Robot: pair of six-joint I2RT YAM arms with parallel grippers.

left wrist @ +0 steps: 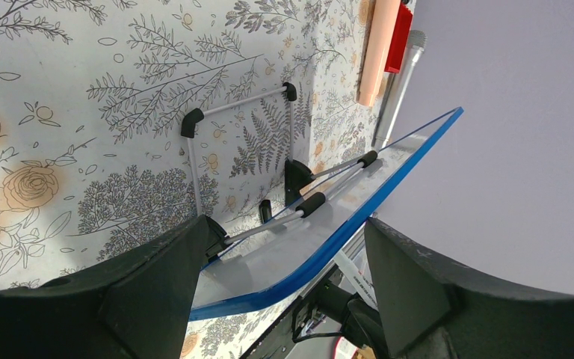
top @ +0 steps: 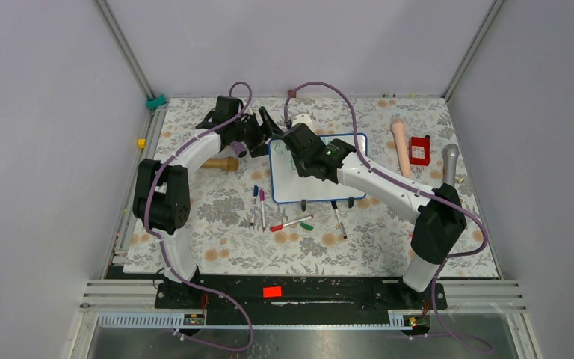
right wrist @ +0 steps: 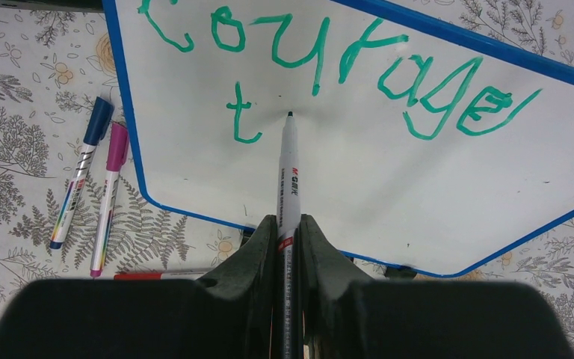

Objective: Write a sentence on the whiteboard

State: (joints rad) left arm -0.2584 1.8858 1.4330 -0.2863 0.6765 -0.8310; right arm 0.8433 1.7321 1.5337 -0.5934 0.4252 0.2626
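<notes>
Right hand (right wrist: 289, 224) is clamped on a green marker (right wrist: 288, 168), tip touching the whiteboard (right wrist: 194, 161) just right of the "t". The sentence (right wrist: 329, 75) so far reads "courage" with "t" under it (wobbly letters). Left hand (left wrist: 284, 299) is spread wide around the board's blue edge at the far left, mid-counter (top: 217, 247). Blue and magenta markers (right wrist: 93, 187) lie beside it.

The scene is lit evenly and brightly from above, and only soft, short shadows are cast under the arms in the top view. A faint sheen is seen on the whiteboard (right wrist: 418, 172). The green writing (right wrist: 344, 75) is rendered sharply, while the right gripper (right wrist: 289, 239) close to the lens is blurred. Straight lines are bent toward the edges of both wrist views.
</notes>
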